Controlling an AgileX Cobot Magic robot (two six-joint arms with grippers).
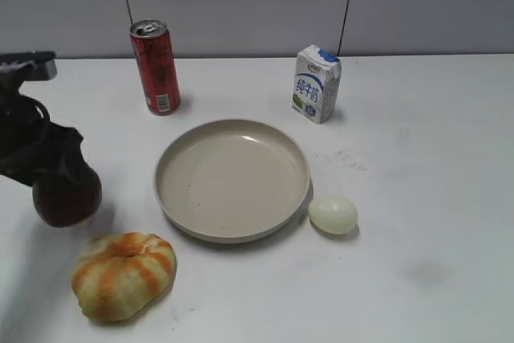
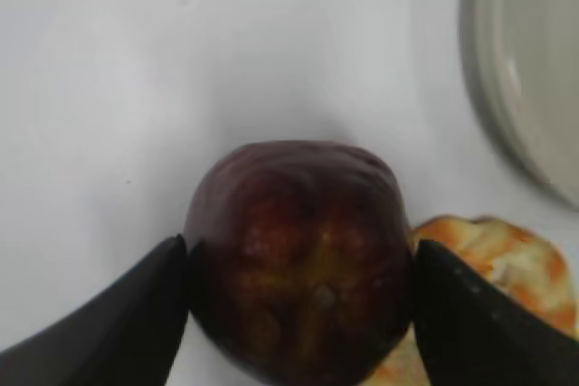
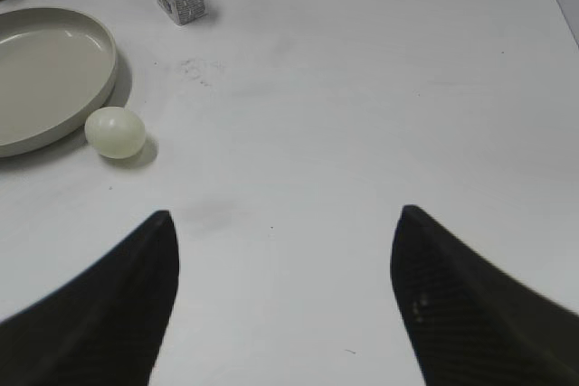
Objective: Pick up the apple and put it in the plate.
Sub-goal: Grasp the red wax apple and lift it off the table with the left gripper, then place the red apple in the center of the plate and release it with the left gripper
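Two end effectors over white table: left clamps apple, right spread apart.

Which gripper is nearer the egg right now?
Right. The right gripper hangs open over bare table with the egg ahead to its left. The left gripper is across the plate, closed on the apple.

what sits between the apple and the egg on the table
In the exterior view the plate fills the stretch between the apple, held in the left pincer, and the egg.
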